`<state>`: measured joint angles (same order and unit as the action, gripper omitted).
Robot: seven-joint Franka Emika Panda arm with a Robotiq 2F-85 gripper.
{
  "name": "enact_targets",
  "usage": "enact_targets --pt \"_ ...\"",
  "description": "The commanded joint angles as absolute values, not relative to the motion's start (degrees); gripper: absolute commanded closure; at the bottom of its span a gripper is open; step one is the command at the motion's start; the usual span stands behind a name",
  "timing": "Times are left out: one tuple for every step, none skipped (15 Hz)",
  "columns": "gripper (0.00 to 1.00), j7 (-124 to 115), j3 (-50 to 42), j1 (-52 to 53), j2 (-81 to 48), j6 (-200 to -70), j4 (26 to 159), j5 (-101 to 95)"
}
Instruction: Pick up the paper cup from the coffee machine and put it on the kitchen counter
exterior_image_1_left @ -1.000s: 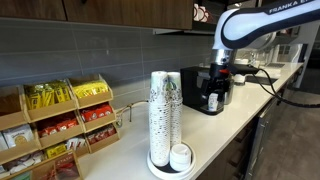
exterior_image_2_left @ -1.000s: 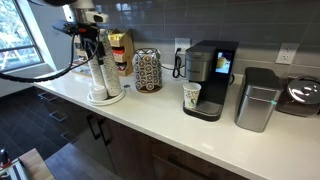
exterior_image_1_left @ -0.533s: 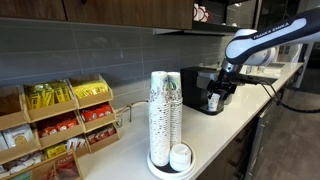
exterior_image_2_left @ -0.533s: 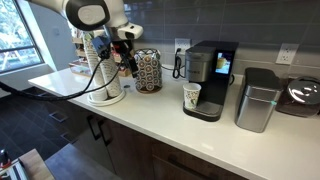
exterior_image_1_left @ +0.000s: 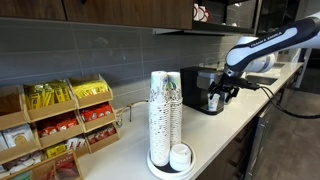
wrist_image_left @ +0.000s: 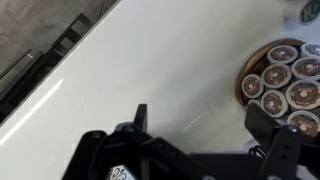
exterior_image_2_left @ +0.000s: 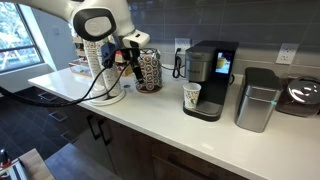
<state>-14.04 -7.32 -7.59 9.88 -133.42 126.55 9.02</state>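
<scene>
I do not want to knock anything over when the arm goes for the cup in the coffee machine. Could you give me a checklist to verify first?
1. Gripper open and empty: ok.
2. Cup upright in the coffee machine: ok.
3. Gripper at the cup: not ok; it hangs over the counter, apart from the machine.
4. Room around the gripper: not ok; the pod rack stands close beside it.
5. Cup empty: cannot tell.
</scene>
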Motion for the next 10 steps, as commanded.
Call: enact_targets --pt "0.00 -21.4 -8.1 -10.0 4.6 -135.9 124.0 7.3" --pt "0.00 -23.6 -8.5 -10.8 3.1 -137.6 123.5 6.9" --pt "0.00 -25.1 -9.1 -11.3 1.7 -138.4 122.9 7.1" --pt "0.00 -25.8 -9.8 -11.7 0.0 -139.0 122.0 8.2" --pt "0.00 -26.7 -10.5 -12.1 -1.6 -140.1 121.3 8.8" --pt "0.00 -27.3 -11.1 -12.4 -2.8 -140.7 120.6 9.6" --pt "0.00 -27.4 -11.6 -12.6 -3.9 -141.3 119.8 11.0" --pt "0.00 -27.6 -12.0 -12.7 -4.9 -142.1 119.2 12.1" --pt "0.00 -27.6 -12.4 -12.9 -5.8 -142.9 118.5 13.6" --pt "0.00 -27.3 -12.6 -13.0 -6.6 -143.3 118.0 15.2"
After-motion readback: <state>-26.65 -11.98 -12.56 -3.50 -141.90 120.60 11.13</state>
